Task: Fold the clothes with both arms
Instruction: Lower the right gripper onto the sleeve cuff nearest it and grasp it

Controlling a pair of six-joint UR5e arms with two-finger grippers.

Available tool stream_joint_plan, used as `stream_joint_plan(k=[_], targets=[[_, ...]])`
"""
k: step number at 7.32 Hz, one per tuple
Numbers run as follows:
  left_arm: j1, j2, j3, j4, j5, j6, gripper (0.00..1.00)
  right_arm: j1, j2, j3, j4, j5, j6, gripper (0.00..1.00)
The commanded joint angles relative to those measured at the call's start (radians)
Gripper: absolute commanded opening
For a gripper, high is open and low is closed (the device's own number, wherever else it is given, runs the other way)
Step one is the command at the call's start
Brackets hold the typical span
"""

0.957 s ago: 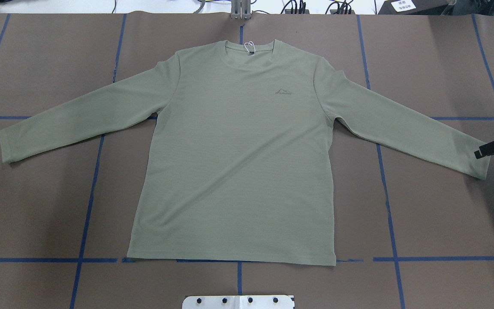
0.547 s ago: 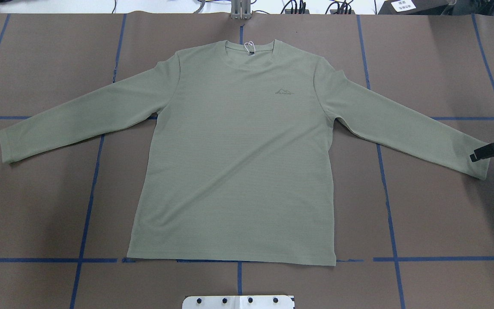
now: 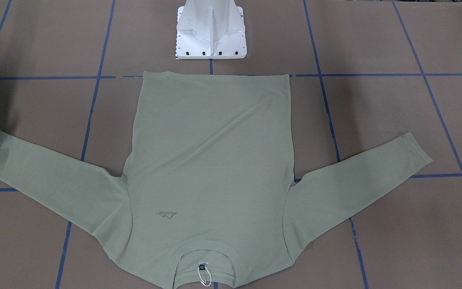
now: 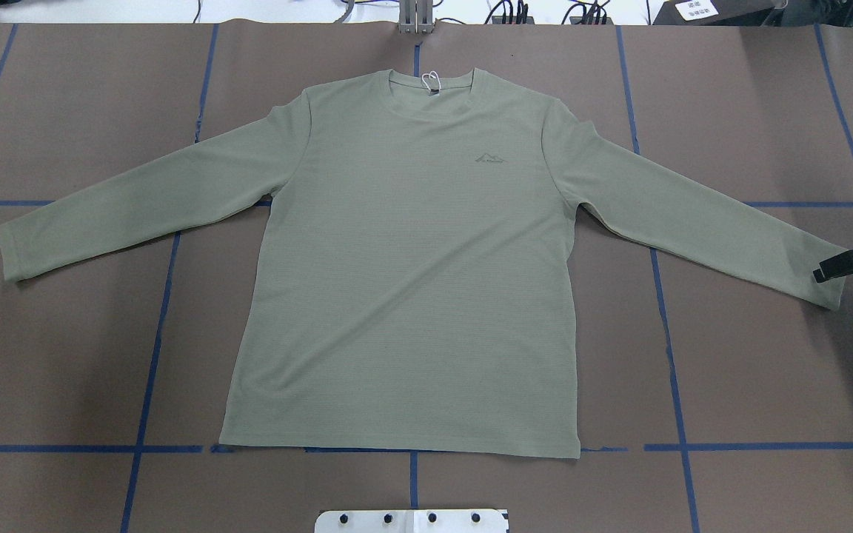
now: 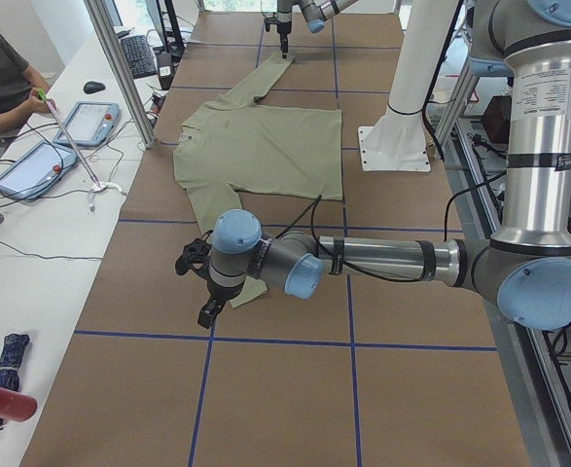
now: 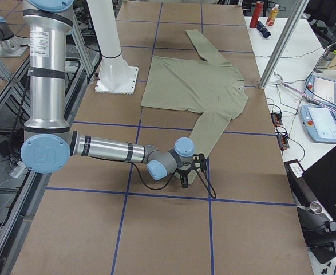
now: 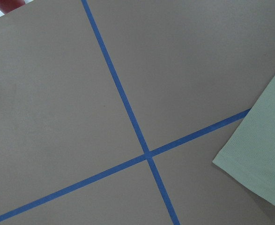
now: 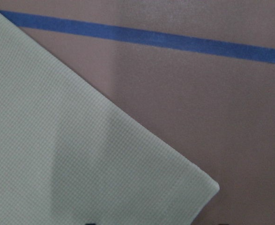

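The shirt lies flat and face up in the middle of the brown surface, fully spread. In the overhead view its round neck points to 12 o'clock. Its straight hem is at 6 o'clock, along a blue tape line. One sleeve runs out toward 8 o'clock and the other toward 4 o'clock, both straight and flat. The white tag on its string sits at the neck opening. The small chest logo lies toward 1 o'clock from the middle of the body.

The right tool hangs at the end of the 4 o'clock sleeve, at that view's right edge. Its two black fingers stand apart, one over the right cuff and the other past the sleeve's 12 o'clock edge. The right wrist view shows the corner of this cuff lying flat on the surface.

The left tool shows only in the left side view, high over the surface just beyond the left cuff. Whether its fingers are apart or together I cannot tell. Its wrist view shows that cuff at 4 o'clock, beside a crossing of tape lines.

The white pedestal stands on the hem side, apart from the shirt.
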Motion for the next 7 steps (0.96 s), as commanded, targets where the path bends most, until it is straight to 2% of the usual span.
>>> stream_joint_plan(k=[1,2,3,4,7], targets=[[0.0,-0.005,0.0,0.003,0.001,-0.001,1.0,0.0,-0.001,0.001,-0.001,0.009,0.0,0.44],[0.0,-0.005,0.0,0.003,0.002,-0.001,1.0,0.0,0.001,0.001,-0.001,0.009,0.0,0.24],[0.0,-0.005,0.0,0.003,0.002,-0.001,1.0,0.0,0.001,0.01,-0.003,0.014,0.0,0.1],[0.0,-0.005,0.0,0.005,0.002,-0.001,1.0,0.002,0.001,0.012,-0.004,0.017,0.0,0.0],[0.0,-0.006,0.006,0.003,0.001,-0.001,1.0,0.008,0.007,0.065,-0.007,0.09,0.0,0.0]])
